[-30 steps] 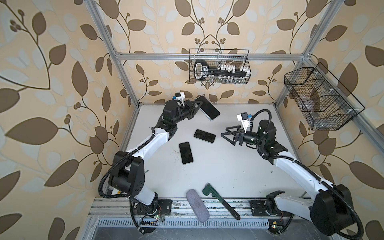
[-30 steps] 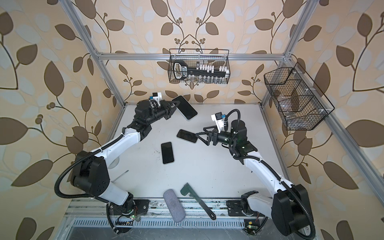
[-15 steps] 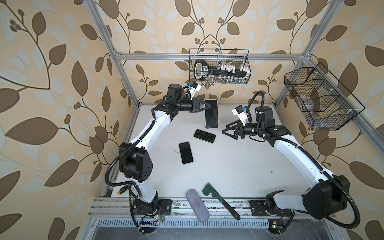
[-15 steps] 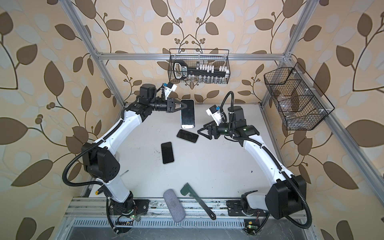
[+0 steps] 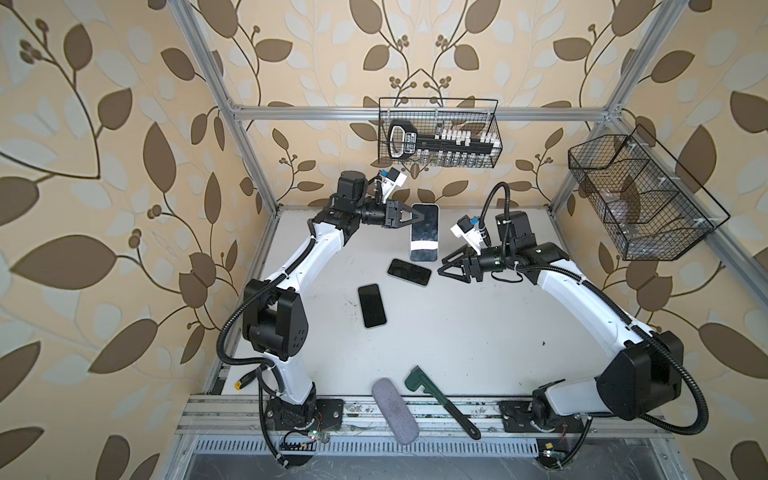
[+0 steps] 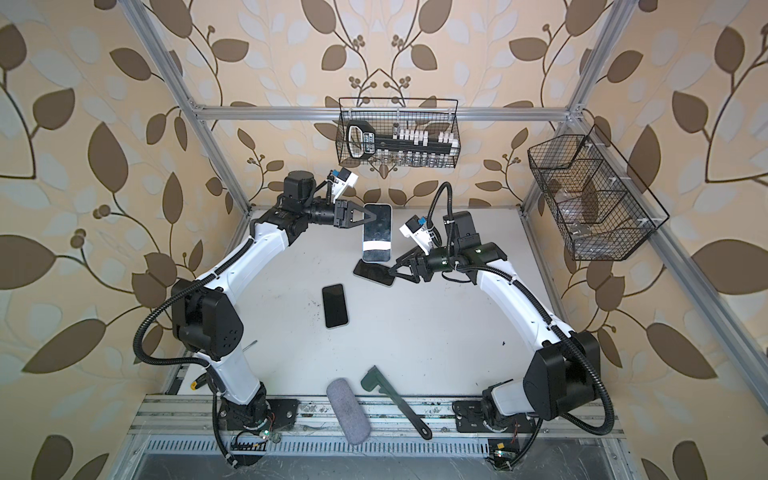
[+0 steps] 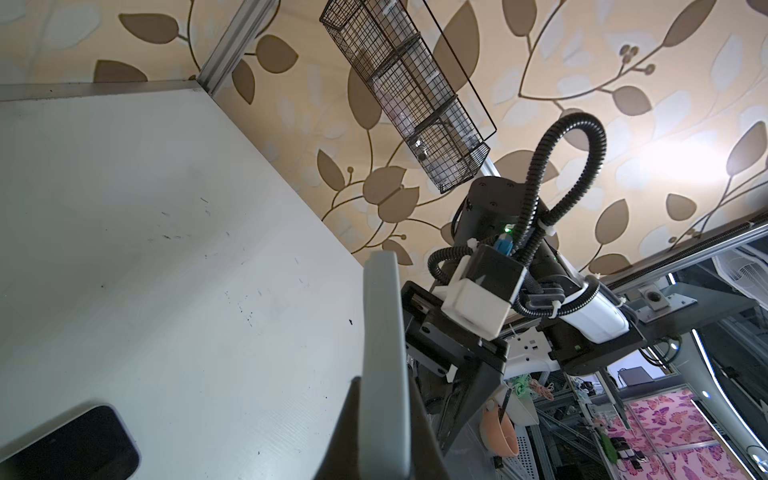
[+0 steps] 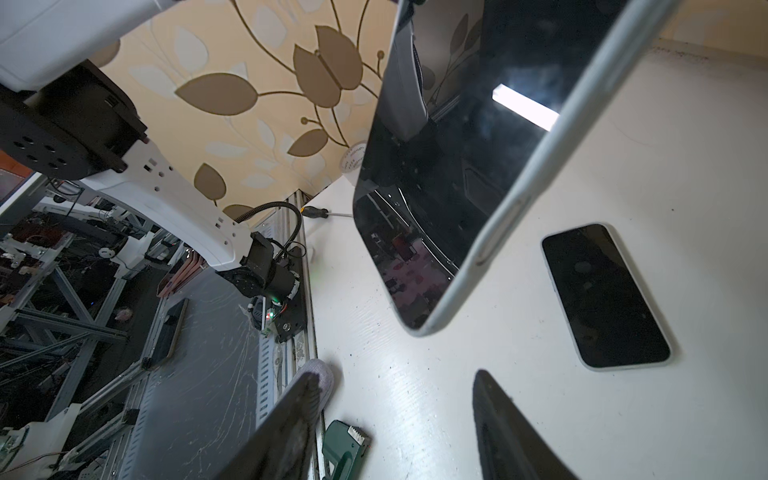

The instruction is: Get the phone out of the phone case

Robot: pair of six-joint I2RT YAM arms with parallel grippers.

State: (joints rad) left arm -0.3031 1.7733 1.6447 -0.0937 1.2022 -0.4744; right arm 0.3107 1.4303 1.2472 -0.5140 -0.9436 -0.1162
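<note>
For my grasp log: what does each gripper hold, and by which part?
Left gripper pinches the cased phone at one long edge; right gripper holds nothing.

Front edge: you have a grey felt pouch lying across the rail, and a green wrench just beside it with its head on the white table.
Back wall: your wire basket hangs here and holds a black socket rail.
Right wall: you will see a divided wire basket.
Left table edge: a screwdriver lies here.
</note>
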